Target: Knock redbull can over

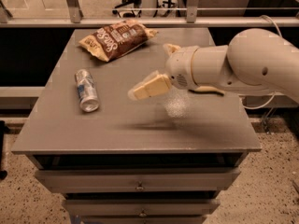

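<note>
Lying on its side, the slim silver-and-blue metal redbull can rests on the flat grey table top, its round silver end facing the front edge and its length running roughly front to back. From that I judge the knock-over done: a can lying flat has nothing left to topple, and the level surface gives it little reason to roll.

Behind the can and a little to its right, the brown crinkled chip bag lies apart from it, neither propping nor blocking it.

To the can's right, well apart from it, hangs the robot's cream-coloured gripper. It points toward the can from the end of a bulky white arm that reaches in from farther right. A soft shadow beneath it suggests it is raised off the table and touching nothing. The gripper is spread wide open, and it carries nothing. That clear gap reads as a stand-off, leaving the can undisturbed.
</note>
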Action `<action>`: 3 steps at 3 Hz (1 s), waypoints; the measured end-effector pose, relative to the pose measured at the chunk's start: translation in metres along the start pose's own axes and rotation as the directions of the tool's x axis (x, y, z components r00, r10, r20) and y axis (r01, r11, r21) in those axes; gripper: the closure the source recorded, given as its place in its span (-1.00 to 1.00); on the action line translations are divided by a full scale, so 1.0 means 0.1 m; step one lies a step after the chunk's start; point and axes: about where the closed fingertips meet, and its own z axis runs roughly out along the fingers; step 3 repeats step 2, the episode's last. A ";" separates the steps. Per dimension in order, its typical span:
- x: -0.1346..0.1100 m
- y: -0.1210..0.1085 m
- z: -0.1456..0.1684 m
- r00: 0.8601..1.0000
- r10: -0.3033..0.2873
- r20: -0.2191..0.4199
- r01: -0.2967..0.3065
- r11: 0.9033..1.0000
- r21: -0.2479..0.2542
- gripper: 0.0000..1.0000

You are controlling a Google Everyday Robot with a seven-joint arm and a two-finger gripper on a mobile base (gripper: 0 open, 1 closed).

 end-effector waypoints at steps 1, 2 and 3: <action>0.29 -0.02 -0.55 0.998 -0.010 -0.055 0.010 1.000 -0.001 -1.00; 0.29 -0.01 -0.55 0.998 -0.009 -0.056 0.009 1.000 -0.005 -1.00; 0.29 -0.01 -0.55 0.998 -0.009 -0.056 0.009 1.000 -0.005 -1.00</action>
